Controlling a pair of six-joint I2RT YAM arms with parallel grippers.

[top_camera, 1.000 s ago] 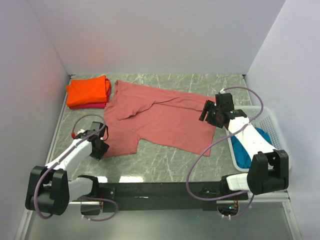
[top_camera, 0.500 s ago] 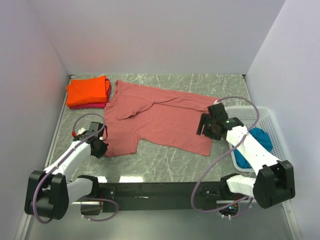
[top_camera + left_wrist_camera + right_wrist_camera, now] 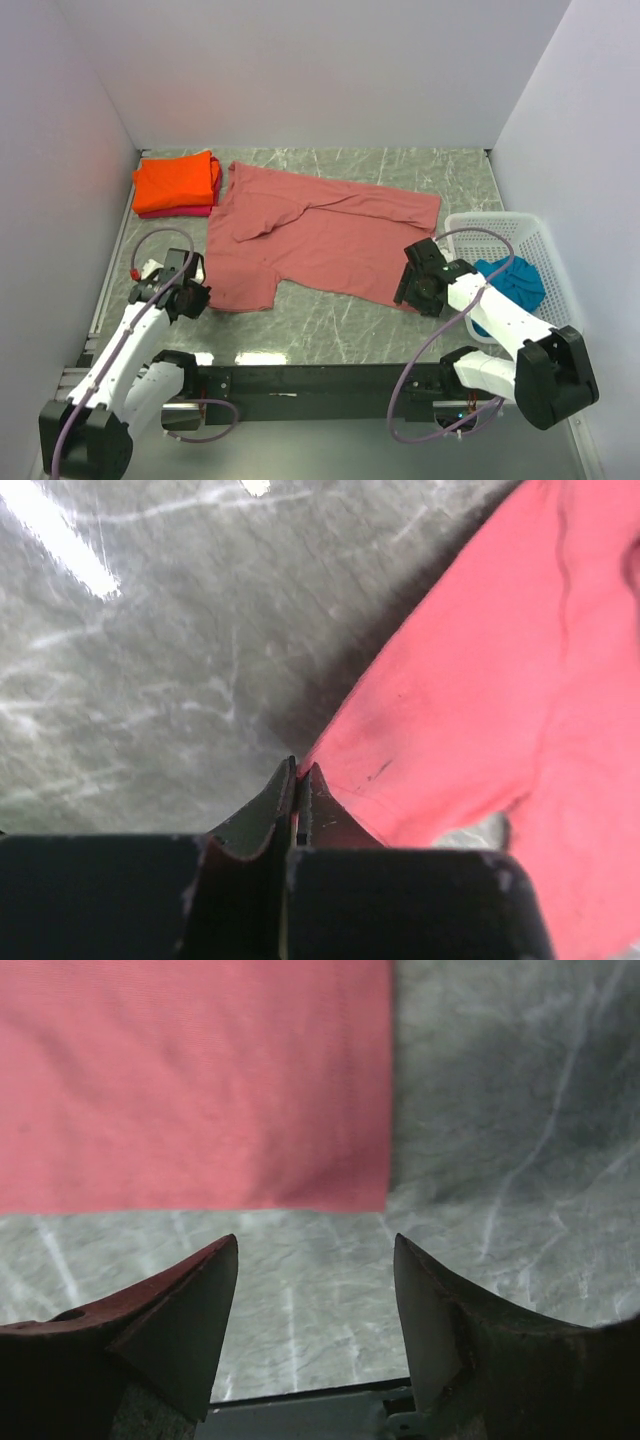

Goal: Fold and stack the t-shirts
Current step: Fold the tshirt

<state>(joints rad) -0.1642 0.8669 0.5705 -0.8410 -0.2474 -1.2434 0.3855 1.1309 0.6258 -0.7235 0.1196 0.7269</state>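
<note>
Left fingers (image 3: 258,818) clamp the brick-red t-shirt (image 3: 325,240), corner tip hidden; right fingers (image 3: 190,1310) apart beside its hem

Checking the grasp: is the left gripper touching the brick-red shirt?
Touching. The left wrist view shows the shut left gripper pinching a corner of the brick-red shirt.

A grey, white-veined marble-patterned counter (image 3: 330,320) fills a plain white-walled enclosure (image 3: 320,70). A white plastic lattice basket (image 3: 548,245) sits upright at the counter's right edge, close beside the right-hand wall. Overhead light glints off the counter's surface.
</note>
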